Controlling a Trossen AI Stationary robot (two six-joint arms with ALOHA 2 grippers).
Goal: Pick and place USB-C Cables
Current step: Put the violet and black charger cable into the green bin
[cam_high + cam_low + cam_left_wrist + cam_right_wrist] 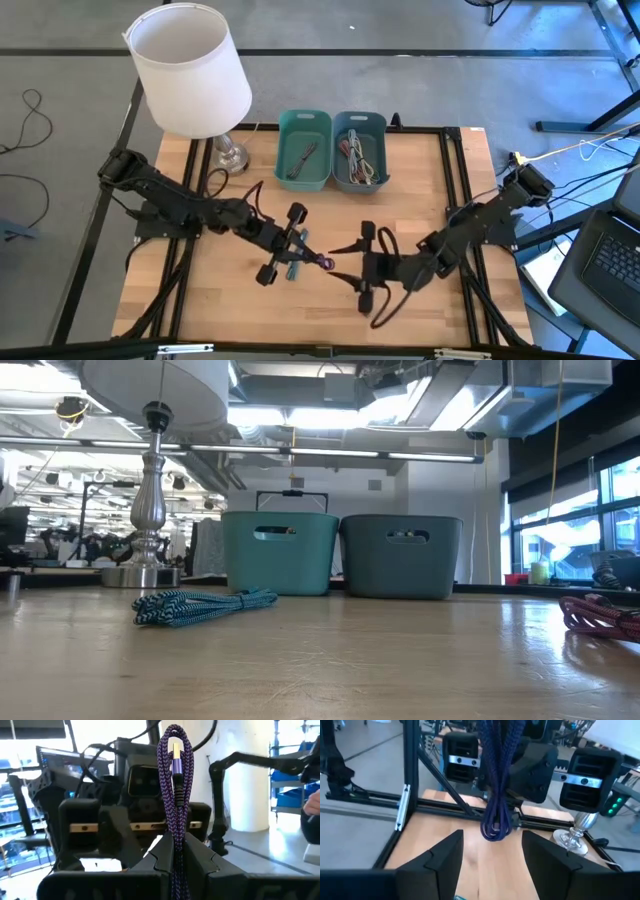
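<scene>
A purple braided USB-C cable bundle (175, 780) is in my left gripper (176, 845), which is shut on it above the middle of the table (312, 257). My right gripper (492, 852) faces it from the right (338, 262) and is open. The purple bundle's looped free end (495, 827) hangs just ahead of the gap between its fingers, touching neither. A teal braided cable bundle (200, 605) lies flat on the table under the left gripper (291, 268). A red cable (600, 618) lies at the right of the low view. My left gripper pinches the purple bundle between its two fingers, low on its length (176, 837). The fingers come roughly level from the table's left and lie across the bundle. The folded loop with a plug (174, 750) stands up above the fingertips, lifted clear of the table.
Two bins stand side by side at the table's far edge: a teal one (305, 150) with a few cables and a grey-blue one (358, 150) with several. A white-shaded lamp (190, 70) stands at the far left corner. Bare wood (230, 300) lies near the front edge.
</scene>
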